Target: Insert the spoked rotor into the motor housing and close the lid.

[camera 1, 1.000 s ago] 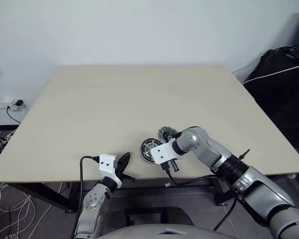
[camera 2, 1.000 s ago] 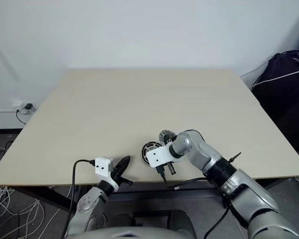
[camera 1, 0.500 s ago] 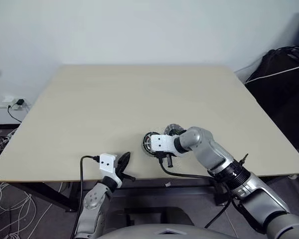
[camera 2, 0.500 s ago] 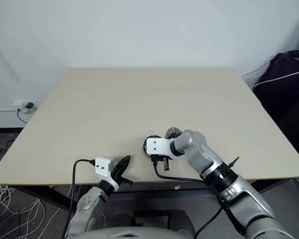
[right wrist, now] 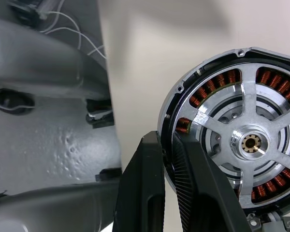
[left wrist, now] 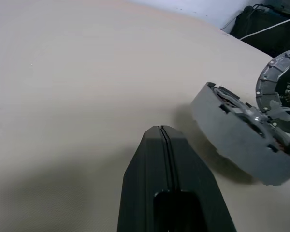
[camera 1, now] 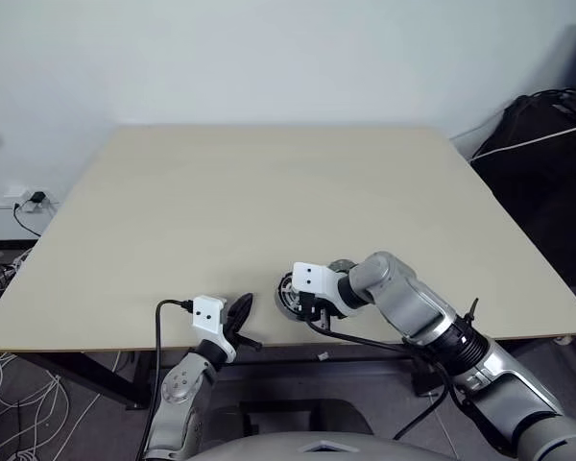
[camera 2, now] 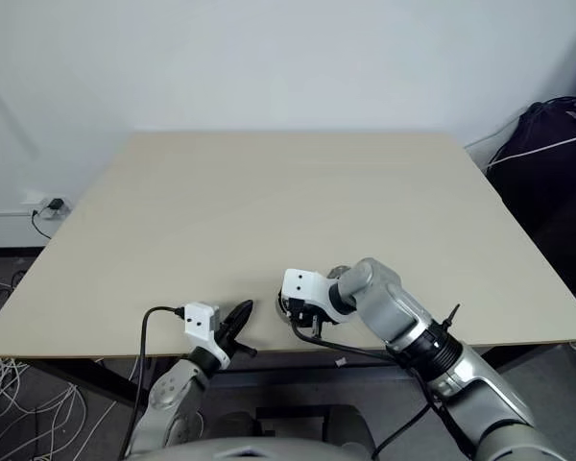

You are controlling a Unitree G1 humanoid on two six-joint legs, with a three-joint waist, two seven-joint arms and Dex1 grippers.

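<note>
The spoked rotor (right wrist: 217,125) has a dark rim, silver spokes and a small hub. Behind its spokes show the copper windings of the motor housing (right wrist: 222,79), so the two sit together. My right gripper (right wrist: 166,140) is shut on the rim of this pair near the table's front edge (camera 1: 288,293). From the left wrist the pair (left wrist: 232,140) stands tilted up off the table. The ribbed silvery lid (left wrist: 280,87) is just behind it, partly hidden by my right arm (camera 1: 342,265). My left gripper (left wrist: 161,129) is shut and empty, left of the pair.
The pale wooden table (camera 1: 221,192) stretches bare behind the parts. Dark bags and a white cable (camera 1: 547,134) lie off the table's right side. Cables are on the floor and a socket is on the wall at the left.
My right wrist has rolled and drawn slightly toward the front edge. The rotor and housing it pinches have turned with it. The left arm has stayed still.
</note>
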